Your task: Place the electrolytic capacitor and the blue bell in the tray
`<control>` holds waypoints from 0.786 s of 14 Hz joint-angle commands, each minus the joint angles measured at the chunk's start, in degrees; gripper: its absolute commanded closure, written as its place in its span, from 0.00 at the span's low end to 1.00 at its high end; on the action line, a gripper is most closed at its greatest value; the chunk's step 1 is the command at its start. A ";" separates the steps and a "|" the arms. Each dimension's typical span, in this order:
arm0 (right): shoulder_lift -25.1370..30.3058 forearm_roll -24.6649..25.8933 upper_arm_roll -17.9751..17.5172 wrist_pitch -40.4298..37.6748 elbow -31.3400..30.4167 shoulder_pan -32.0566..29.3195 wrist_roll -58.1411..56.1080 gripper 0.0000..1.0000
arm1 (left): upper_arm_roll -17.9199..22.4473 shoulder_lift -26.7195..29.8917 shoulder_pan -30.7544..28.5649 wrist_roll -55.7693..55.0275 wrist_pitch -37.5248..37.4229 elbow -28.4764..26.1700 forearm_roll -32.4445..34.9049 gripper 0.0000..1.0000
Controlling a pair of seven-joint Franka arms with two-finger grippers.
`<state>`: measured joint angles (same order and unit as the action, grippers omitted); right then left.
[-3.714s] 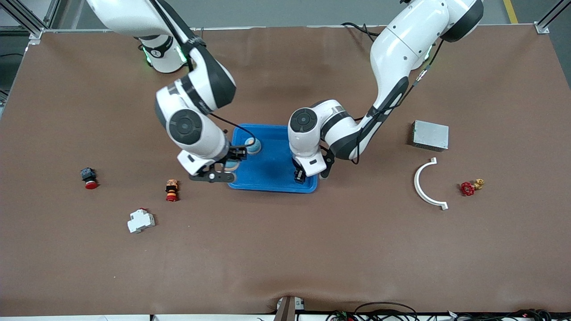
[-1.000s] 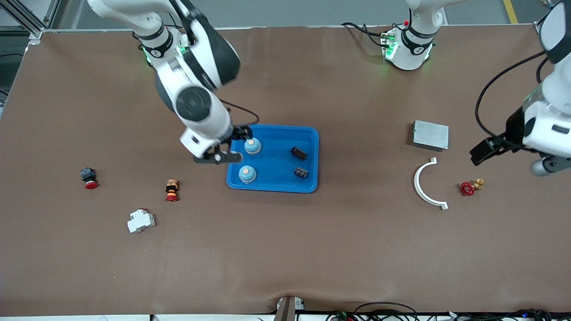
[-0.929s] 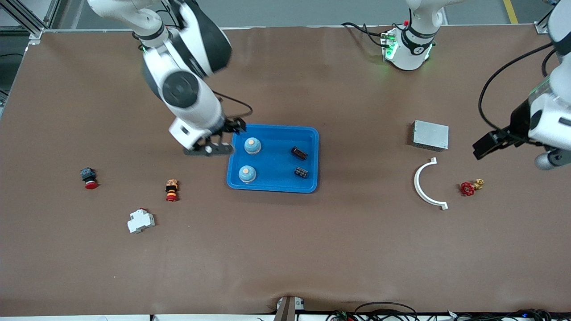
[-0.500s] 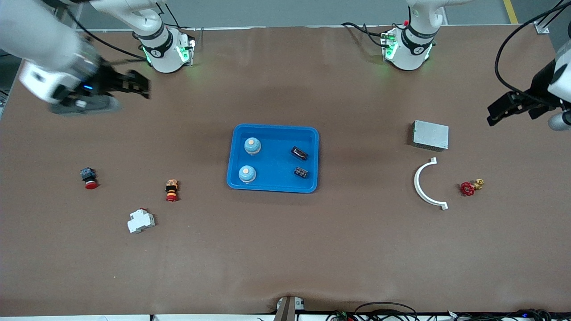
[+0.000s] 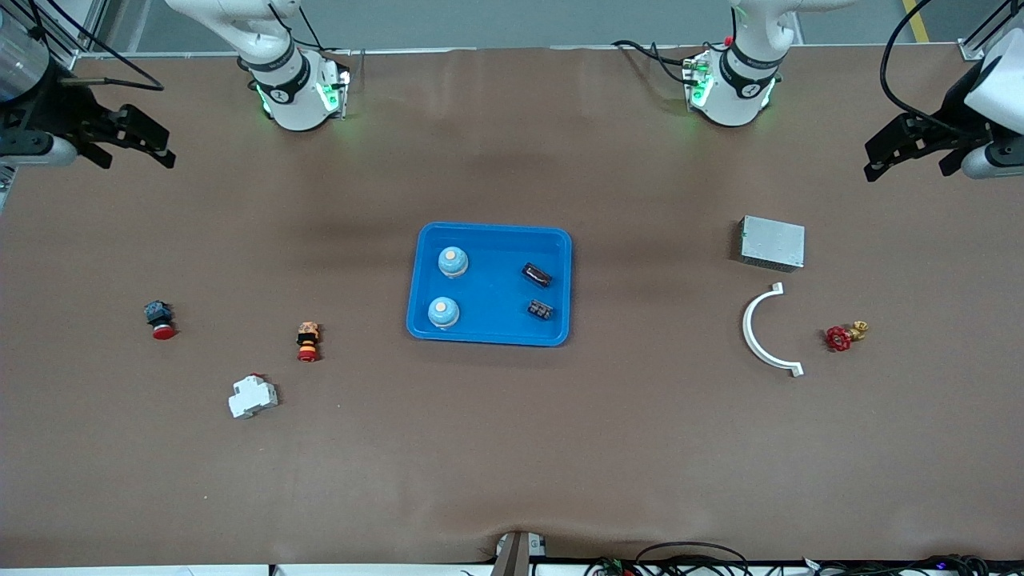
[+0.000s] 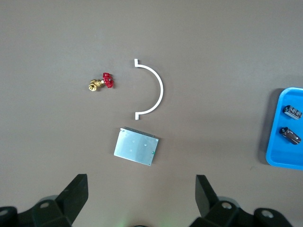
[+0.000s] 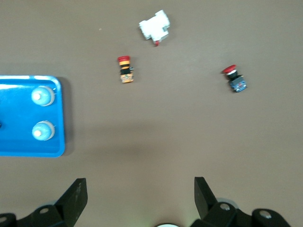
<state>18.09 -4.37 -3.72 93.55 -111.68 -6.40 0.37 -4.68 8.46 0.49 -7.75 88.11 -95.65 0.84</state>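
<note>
The blue tray (image 5: 490, 329) sits mid-table and holds two blue bells (image 5: 452, 261) (image 5: 442, 312) and two small dark capacitors (image 5: 537, 275) (image 5: 541, 309). The tray also shows in the left wrist view (image 6: 275, 156) with the capacitors (image 6: 293, 111) (image 6: 290, 134), and in the right wrist view (image 7: 19, 116) with the bells (image 7: 41, 95) (image 7: 42, 130). My right gripper (image 5: 132, 144) is open and empty, raised over the table's edge at the right arm's end. My left gripper (image 5: 912, 152) is open and empty, raised over the left arm's end.
Toward the left arm's end lie a grey metal box (image 5: 771, 242), a white curved piece (image 5: 796, 369) and a red valve (image 5: 840, 337). Toward the right arm's end lie a red-capped button (image 5: 158, 318), an orange-red button (image 5: 307, 341) and a white breaker (image 5: 252, 396).
Both arms have drawn back from the tray, open and empty, up and out to their own ends of the table. The bells and capacitors stay in the tray.
</note>
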 commanded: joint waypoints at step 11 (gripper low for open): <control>-18.25 -0.02 -0.24 -4.59 26.05 -3.18 -0.98 0.00 | -1.38 -0.64 0.04 0.54 -0.84 0.37 -1.37 0.00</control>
<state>4.06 -4.38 -3.23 92.89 -92.77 -8.75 -0.38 -6.11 8.26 0.66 -7.69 87.87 -95.76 0.57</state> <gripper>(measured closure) 0.000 0.000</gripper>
